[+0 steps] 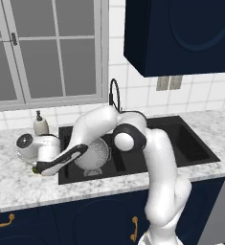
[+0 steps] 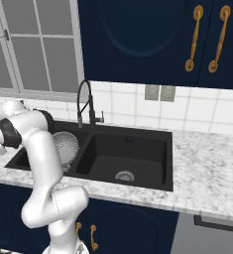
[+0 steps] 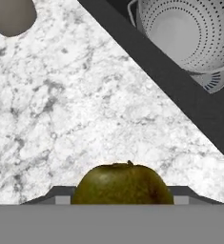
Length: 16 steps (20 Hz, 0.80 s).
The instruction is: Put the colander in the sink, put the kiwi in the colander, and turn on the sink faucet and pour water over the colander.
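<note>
The olive-brown kiwi (image 3: 122,183) lies on the marble counter left of the sink (image 1: 190,143), and a sliver of it shows under the hand (image 1: 36,169). My gripper (image 3: 122,198) is down over it, and the two fingertips (image 3: 61,197) press against its sides. In the left base view the gripper (image 1: 40,169) sits low on the counter by the sink's left rim. The silver colander (image 1: 92,155) (image 2: 66,146) (image 3: 189,33) leans tilted in the left basin. The black gooseneck faucet (image 1: 115,93) (image 2: 86,101) stands behind the sink (image 2: 133,154).
A beige soap dispenser (image 1: 40,124) (image 3: 11,16) stands on the counter behind the hand. A navy wall cabinet (image 1: 181,33) hangs above the right basin, and a window (image 1: 47,48) is behind the counter. My arm arches over the left basin.
</note>
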### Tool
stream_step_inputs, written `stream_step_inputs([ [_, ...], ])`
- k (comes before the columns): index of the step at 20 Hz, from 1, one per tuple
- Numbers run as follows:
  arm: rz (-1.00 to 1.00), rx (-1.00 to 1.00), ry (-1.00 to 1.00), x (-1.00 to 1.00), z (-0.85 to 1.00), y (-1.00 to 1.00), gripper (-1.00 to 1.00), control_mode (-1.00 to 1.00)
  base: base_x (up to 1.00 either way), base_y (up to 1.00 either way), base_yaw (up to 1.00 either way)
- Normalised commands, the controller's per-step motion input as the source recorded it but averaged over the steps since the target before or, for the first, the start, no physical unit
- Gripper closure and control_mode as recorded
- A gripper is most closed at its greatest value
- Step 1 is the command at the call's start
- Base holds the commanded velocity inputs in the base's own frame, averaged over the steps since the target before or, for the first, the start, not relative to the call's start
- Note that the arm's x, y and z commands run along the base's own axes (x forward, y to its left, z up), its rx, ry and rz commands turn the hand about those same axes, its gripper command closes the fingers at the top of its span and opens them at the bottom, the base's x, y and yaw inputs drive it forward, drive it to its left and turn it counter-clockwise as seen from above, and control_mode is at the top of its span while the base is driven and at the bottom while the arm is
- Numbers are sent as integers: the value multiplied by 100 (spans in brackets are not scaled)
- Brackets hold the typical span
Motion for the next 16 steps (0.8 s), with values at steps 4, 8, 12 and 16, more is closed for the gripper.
stream_step_inputs([
  [4,-21,41,-25,-34,43,-100,100,-100,0,0,0],
  [8,-26,32,-12,-30,44,-100,100,-100,0,0,0],
  [12,-24,27,-1,-32,25,-100,100,-100,0,0,0],
  [16,-22,7,0,-25,-15,-79,100,-100,0,0,0],
])
